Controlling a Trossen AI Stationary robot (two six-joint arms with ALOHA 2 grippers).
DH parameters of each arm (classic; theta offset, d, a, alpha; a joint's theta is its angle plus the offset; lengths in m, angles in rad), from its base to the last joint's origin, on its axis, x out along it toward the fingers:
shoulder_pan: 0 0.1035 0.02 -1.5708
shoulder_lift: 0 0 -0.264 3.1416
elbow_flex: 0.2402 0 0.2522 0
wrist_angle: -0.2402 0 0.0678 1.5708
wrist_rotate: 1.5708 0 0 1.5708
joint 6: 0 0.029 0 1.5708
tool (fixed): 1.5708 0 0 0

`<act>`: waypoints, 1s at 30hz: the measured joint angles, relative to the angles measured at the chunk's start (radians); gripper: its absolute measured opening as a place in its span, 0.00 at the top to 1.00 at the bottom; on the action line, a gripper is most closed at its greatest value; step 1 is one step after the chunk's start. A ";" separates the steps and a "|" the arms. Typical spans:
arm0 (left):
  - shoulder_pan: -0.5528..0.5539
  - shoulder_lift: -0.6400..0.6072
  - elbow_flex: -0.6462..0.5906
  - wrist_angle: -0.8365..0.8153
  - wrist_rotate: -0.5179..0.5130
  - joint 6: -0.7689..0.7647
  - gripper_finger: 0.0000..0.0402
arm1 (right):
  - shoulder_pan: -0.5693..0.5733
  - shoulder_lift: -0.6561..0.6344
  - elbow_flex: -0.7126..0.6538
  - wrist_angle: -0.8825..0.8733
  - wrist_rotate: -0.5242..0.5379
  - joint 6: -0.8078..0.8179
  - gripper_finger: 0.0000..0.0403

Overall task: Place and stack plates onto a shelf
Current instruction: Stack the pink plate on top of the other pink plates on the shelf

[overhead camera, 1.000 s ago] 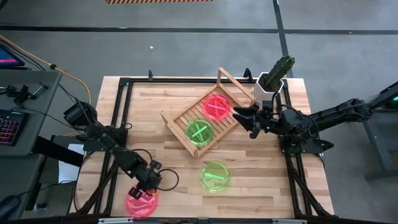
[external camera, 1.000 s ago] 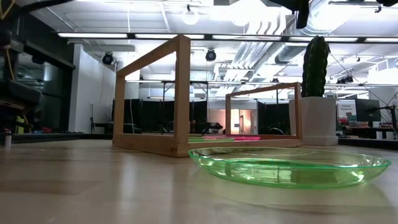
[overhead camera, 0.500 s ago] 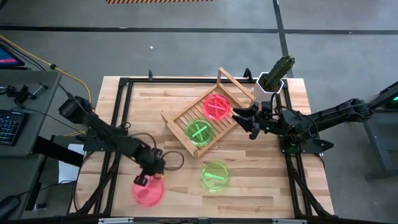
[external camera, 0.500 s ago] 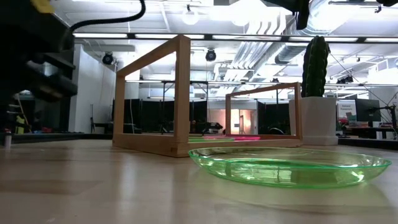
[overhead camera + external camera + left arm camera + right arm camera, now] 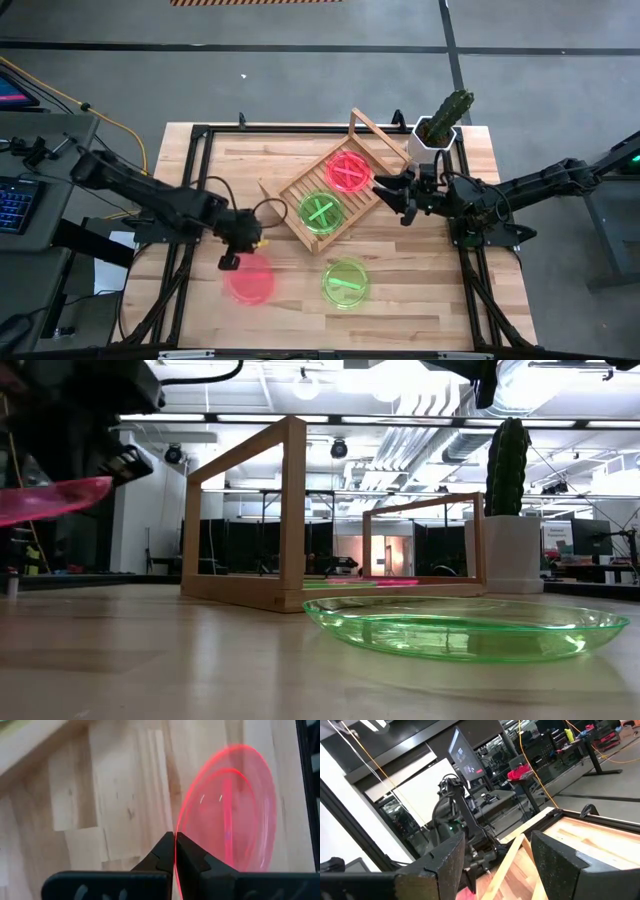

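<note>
Clamped jaws of our left gripper (image 5: 236, 256) pinch the rim of a round translucent pink-red plastic plate (image 5: 250, 282), lifted clear of the wooden table (image 5: 240, 180), at 8 o'clock from the light wooden slatted rack (image 5: 330, 192). On that rack we see one pink plate (image 5: 348, 171) and one green plate (image 5: 321, 212). Another green plate (image 5: 346, 283) lies at its 6 o'clock. At 3 o'clock, our right gripper (image 5: 390, 192) hovers with jaws part open.

text: we read none | labels, brands, numbers: we find none legible | signs: none we can make out | far monitor (image 5: 462, 757): its screen content too small for us
</note>
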 joint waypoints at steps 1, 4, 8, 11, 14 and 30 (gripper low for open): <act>0.010 -0.007 0.000 0.000 0.002 -0.009 1.00 | 0.000 0.000 0.000 0.000 0.000 0.000 0.48; 0.036 -0.022 0.031 -0.001 0.057 -0.038 1.00 | 0.000 0.000 0.000 0.002 0.000 0.000 0.48; 0.065 -0.055 0.127 -0.003 0.171 -0.089 1.00 | 0.000 0.000 0.000 0.002 0.000 0.000 0.48; 0.079 -0.060 0.227 -0.043 0.184 -0.124 1.00 | 0.000 0.000 0.000 0.002 0.000 0.000 0.48; 0.096 -0.053 0.327 -0.075 0.186 -0.153 1.00 | 0.000 0.000 0.000 0.002 0.000 0.000 0.48; 0.469 0.195 0.769 -0.088 0.320 -0.163 1.00 | 0.000 0.000 0.000 0.003 -0.002 0.000 0.48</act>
